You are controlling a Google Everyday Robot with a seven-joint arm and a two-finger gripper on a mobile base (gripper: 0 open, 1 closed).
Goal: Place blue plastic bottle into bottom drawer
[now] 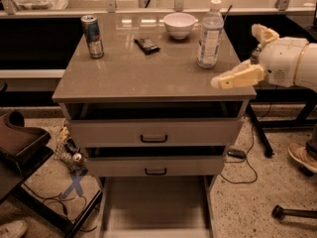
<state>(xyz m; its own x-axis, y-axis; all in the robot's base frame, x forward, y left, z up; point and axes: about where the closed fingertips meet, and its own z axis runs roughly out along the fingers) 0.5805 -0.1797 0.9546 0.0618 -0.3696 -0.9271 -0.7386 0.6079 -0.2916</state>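
Observation:
The blue plastic bottle (210,33), clear with a white cap and a pale label, stands upright at the right of the grey cabinet top (148,78). My gripper (236,56) is at the cabinet's right edge, just right of and a little in front of the bottle, not touching it. It is open and empty: one cream finger (237,77) reaches left over the top's corner, the other (264,33) points up. The bottom drawer (156,202) is pulled out at the foot of the cabinet, its plain grey floor bare.
On the top stand a blue-and-silver can (92,36) at back left, a white bowl (179,25) and a dark packet (147,44). The two upper drawers (153,132) are slightly open. A dark seat (20,143) is at left; cables and a shoe (302,157) lie at right.

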